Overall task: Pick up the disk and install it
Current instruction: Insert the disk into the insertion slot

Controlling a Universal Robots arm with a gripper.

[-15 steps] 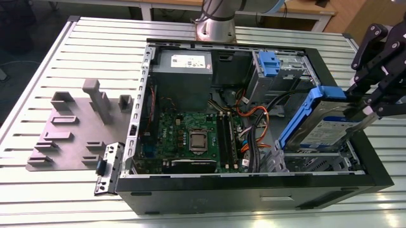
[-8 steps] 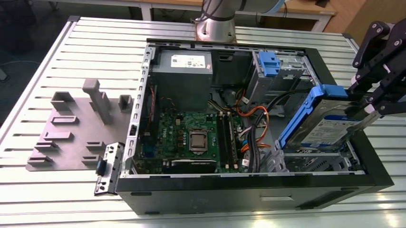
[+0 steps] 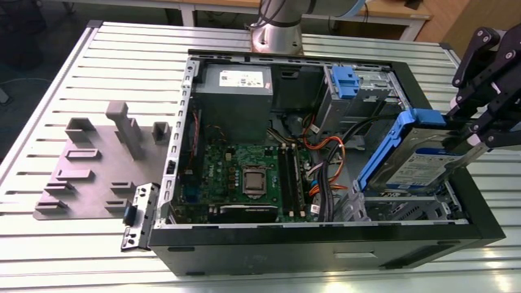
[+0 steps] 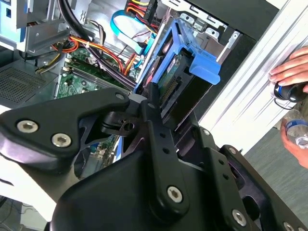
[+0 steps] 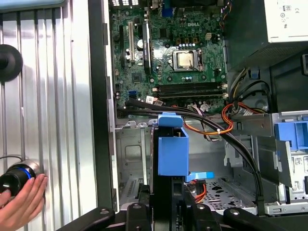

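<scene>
The disk, a silver-grey drive with a white-and-blue label in a blue carrier, hangs tilted over the open computer case, near the corner on the exterior view's right. My gripper is shut on its upper edge, coming in from that side. In the second wrist view the black fingers clamp the disk just behind its blue end tab. The first wrist view looks along the disk's blue carrier, which points down toward a bare metal bay in the case, with the gripper behind it.
Inside the case are the green motherboard, a grey power-supply box, a blue-latched drive cage and loose orange and black cables. A grey fixture plate lies on the slatted table. A person's hand rests beside the case.
</scene>
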